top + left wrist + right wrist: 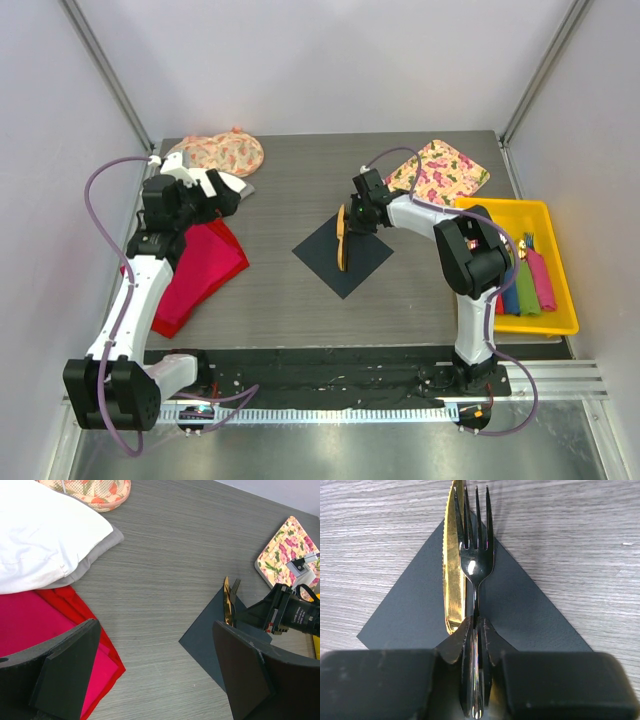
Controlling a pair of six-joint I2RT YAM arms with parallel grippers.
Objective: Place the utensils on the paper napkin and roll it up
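On my right wrist feed the right gripper [476, 635] has its jaws pinched on the handle of the fork [476, 560], low over the napkin [530, 610]. The fork lies along the napkin's diagonal with the gold knife [451, 570] right against it. Both tips poke past the napkin's corner onto the grey table [570, 530]. From above, the napkin sits mid-table as a dark diamond with the 2 utensils across it. The left gripper [155, 640] hangs off to the left with its jaws spread wide and nothing between them, above the edge of a red cloth [30, 625] and next to a white cloth [45, 535]. It is well apart from the napkin.
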